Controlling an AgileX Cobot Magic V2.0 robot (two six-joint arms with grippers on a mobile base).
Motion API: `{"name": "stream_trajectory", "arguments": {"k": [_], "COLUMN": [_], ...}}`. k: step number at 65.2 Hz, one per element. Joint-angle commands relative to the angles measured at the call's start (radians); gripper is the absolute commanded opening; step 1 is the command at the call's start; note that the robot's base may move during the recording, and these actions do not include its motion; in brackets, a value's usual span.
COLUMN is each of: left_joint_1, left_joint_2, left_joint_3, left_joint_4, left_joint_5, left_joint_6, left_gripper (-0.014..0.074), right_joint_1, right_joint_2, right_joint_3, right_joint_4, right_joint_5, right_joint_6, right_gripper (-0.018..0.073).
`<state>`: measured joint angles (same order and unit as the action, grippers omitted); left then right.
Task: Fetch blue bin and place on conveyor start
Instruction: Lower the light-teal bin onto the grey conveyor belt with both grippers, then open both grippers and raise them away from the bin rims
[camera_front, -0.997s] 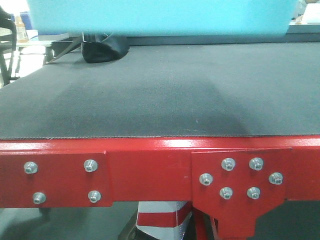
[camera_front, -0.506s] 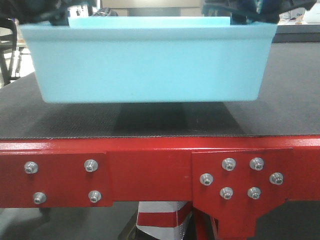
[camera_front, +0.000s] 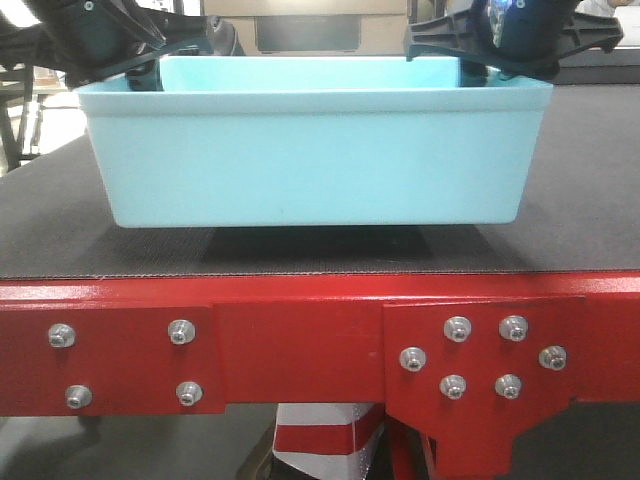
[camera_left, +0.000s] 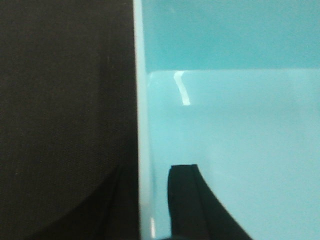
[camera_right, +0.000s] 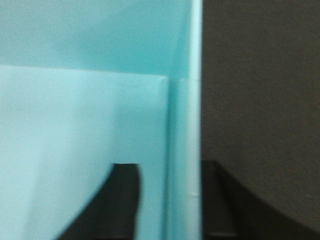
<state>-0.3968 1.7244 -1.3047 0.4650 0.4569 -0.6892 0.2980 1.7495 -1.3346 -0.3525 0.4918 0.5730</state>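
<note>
1. Right now the blue bin (camera_front: 315, 150) sits low over the dark belt of the conveyor start (camera_front: 580, 200), close to its red front edge, with a dark shadow just under it.
2. My left jaws (camera_front: 150, 60) are at the bin's left end, up at the rim. In the left wrist view one black finger (camera_left: 187, 200) is inside the bin and the other dark finger is outside, with the thin wall of the blue bin (camera_left: 142, 150) between them.
3. My right jaws (camera_front: 470, 55) are at the bin's right end, also up at the rim. In the right wrist view one black finger (camera_right: 117, 200) is inside and the other is outside, with the bin wall (camera_right: 185, 150) between them.
4. So both pairs of jaws pinch the bin's walls, one at each end.
5. I cannot tell if the bin's bottom touches the belt or hangs just above it.
6. Both wrist views are very close and blurry. They show only a bit of aqua wall, some belt and the finger tips.
7. In the front view my arms are cut off at the top edge.
8. The red frame (camera_front: 300, 345) has silver bolts (camera_front: 180, 330) on its plates. Below it, a red and white striped thing (camera_front: 320, 445) is half hidden.
</note>
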Motion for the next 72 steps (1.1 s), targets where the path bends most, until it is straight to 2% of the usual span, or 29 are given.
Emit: {"name": "stream_trajectory", "arguments": {"k": [1,6,9,20,37,41,44,51,55,60,68,72], "left_joint_1": [-0.017,-0.017,-0.015,0.005,0.022,0.022,0.022,0.018,0.018,0.018,0.018,0.018], "left_joint_2": [-0.010,-0.010,-0.010,-0.010,-0.043,-0.072,-0.096,-0.170,-0.210,-0.263,-0.331,-0.369], "left_joint_3": [-0.008,-0.008,-0.008,-0.008,-0.008,-0.008,-0.008,-0.008,-0.008,-0.008,0.019,0.078], "left_joint_4": [-0.009,-0.009,-0.009,-0.007,-0.007,-0.007,-0.007,-0.009,-0.009,-0.016,-0.089,-0.093], "left_joint_5": [-0.080,-0.071,-0.071,-0.071,-0.071,-0.071,-0.068,-0.060,-0.055,-0.033,0.034,-0.012], "left_joint_6": [-0.002,-0.002,-0.002,-0.002,-0.002,-0.002,-0.002,-0.002,-0.002,-0.002,0.002,0.004], "left_gripper": [0.0242,0.0347,0.0366,0.0367,0.0359,0.0323,0.0253,0.0017,-0.0103,-0.0111,-0.0111,-0.0111], "right_joint_1": [0.018,0.011,0.002,-0.026,-0.029,-0.029,-0.029,-0.029,-0.029,-0.027,-0.027,-0.027], "right_joint_2": [-0.004,-0.004,-0.004,-0.006,-0.057,-0.085,-0.107,-0.166,-0.201,-0.243,-0.302,-0.336], "right_joint_3": [-0.009,-0.011,-0.011,-0.012,-0.012,-0.012,-0.012,-0.012,-0.012,-0.012,0.009,0.055], "right_joint_4": [0.022,0.022,0.022,0.019,0.019,0.019,0.019,0.018,0.018,0.018,0.018,0.018], "right_joint_5": [-0.092,-0.086,-0.074,-0.037,-0.028,-0.024,-0.012,0.014,0.019,0.021,0.017,-0.026], "right_joint_6": [-0.006,-0.006,-0.006,-0.006,-0.006,-0.006,-0.006,-0.006,-0.008,-0.039,-0.057,-0.087], "right_gripper": [0.0284,0.0316,0.0314,0.0307,0.0307,0.0305,0.0279,0.0106,-0.0023,-0.0167,-0.0165,-0.0165]}}
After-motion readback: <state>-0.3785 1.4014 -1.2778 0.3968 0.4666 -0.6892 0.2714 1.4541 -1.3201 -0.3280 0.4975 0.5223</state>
